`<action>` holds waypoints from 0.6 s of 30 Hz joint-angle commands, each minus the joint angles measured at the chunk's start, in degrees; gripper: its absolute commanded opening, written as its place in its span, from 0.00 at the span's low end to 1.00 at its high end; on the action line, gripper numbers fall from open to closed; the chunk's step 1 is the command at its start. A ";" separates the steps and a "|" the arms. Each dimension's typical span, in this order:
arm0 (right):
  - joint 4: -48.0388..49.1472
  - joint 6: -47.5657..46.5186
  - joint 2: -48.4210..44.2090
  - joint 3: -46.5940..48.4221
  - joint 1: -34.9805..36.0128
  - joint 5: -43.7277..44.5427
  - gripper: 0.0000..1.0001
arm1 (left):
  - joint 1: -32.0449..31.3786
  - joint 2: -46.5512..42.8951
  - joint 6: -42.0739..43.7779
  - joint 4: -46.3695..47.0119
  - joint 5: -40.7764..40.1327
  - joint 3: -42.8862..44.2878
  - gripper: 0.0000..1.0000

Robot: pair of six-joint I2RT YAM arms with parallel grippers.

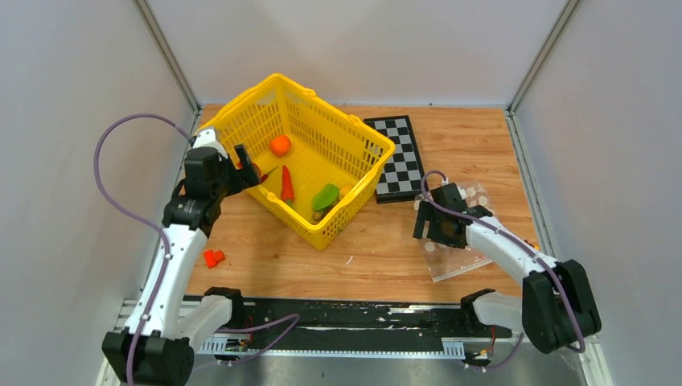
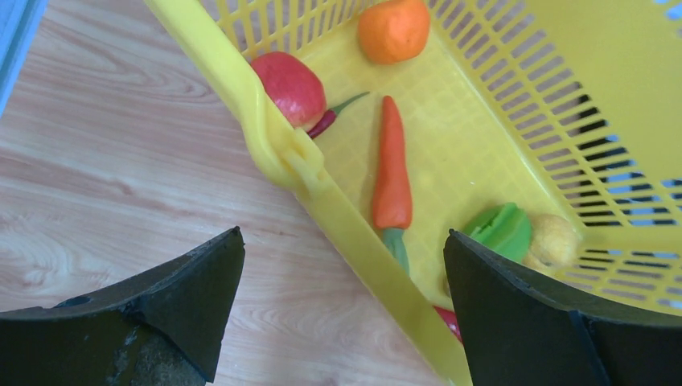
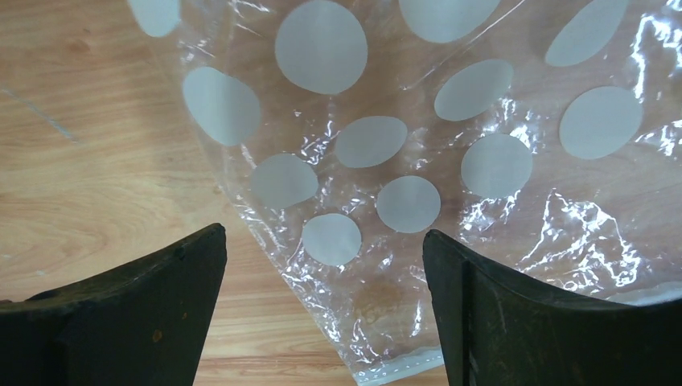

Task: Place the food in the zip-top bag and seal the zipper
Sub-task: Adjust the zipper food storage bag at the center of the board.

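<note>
The food lies in the yellow mesh basket (image 1: 338,129): an orange (image 2: 394,28), red tomato (image 2: 291,87), red chili (image 2: 338,111), carrot (image 2: 392,173), green pepper (image 2: 503,229) and lemon (image 2: 553,239). My left gripper (image 2: 344,236) is open and empty, straddling the basket's near rim (image 2: 273,137); it also shows in the top view (image 1: 248,169). The clear polka-dot zip-top bag (image 3: 386,145) lies flat on the table at the right (image 1: 460,261). My right gripper (image 3: 323,232) is open just above the bag's corner, near the pale zipper strip (image 3: 394,371); it holds nothing.
A small red block (image 1: 213,258) lies on the table near the left arm. A folded chessboard (image 1: 398,157) lies behind the bag, next to the basket. White walls enclose the wooden table (image 1: 386,241) on three sides.
</note>
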 commanded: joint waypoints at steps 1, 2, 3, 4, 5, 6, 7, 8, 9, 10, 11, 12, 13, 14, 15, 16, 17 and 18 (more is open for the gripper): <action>3.78 -2.44 5.79 0.61 0.97 1.35 0.89 | 0.39 -7.46 2.56 -2.47 5.24 0.51 1.00; 3.91 -2.46 7.28 0.98 1.55 2.49 0.87 | 0.33 -8.66 2.52 -3.06 6.41 0.76 1.00; 3.80 -2.39 8.66 1.48 2.18 4.13 0.84 | 0.39 -9.77 2.29 -3.85 7.04 1.09 1.00; 4.14 -2.31 9.85 1.91 2.85 5.73 0.79 | 0.32 -10.90 1.88 -4.44 8.90 1.37 1.00; 4.40 -2.31 11.37 2.31 3.45 6.89 0.75 | 0.38 -11.96 1.71 -4.80 10.75 1.54 1.00; 4.56 -2.24 12.35 2.80 3.82 7.79 0.71 | 0.34 -13.09 1.68 -5.09 12.52 1.73 1.00; 4.87 -2.07 13.30 3.22 4.22 8.32 0.65 | 0.36 -14.02 1.62 -5.23 14.37 1.99 1.00; 5.41 -1.96 14.05 3.58 4.55 8.43 0.60 | 0.37 -14.99 1.55 -5.53 16.00 2.18 1.00; 6.04 -1.85 14.70 3.81 4.94 8.26 0.54 | 0.39 -15.84 1.47 -5.57 17.67 2.29 1.00; 6.81 -1.72 15.16 3.82 5.27 7.54 0.48 | 0.39 -16.64 1.40 -5.64 20.05 2.26 1.00; 7.61 -1.59 15.43 3.85 5.37 6.35 0.44 | 0.39 -17.34 1.34 -5.75 21.60 2.26 1.00; 8.55 -1.07 15.68 3.74 5.43 4.89 0.42 | 0.32 -18.04 1.33 -5.94 22.77 2.26 1.00; 9.84 -0.80 15.88 3.52 5.43 3.12 0.36 | 0.34 -18.69 1.14 -6.16 23.66 2.21 1.00; 11.09 -0.26 16.12 3.38 5.44 1.37 0.30 | 0.35 -19.33 0.89 -6.29 24.38 2.13 1.00; 12.25 0.53 16.46 3.38 5.44 -0.33 0.29 | 0.38 -19.92 0.75 -6.34 25.21 1.98 1.00; 13.39 1.51 16.66 3.56 5.43 -2.93 0.28 | 0.38 -20.55 0.39 -6.20 25.92 1.65 1.00; 14.76 2.44 16.91 3.74 5.43 -5.80 0.23 | 0.40 -20.91 -0.02 -6.04 26.48 1.33 1.00; 16.54 3.61 17.18 3.88 5.43 -8.64 0.18 | 0.37 -21.35 -0.67 -5.81 27.14 0.92 1.00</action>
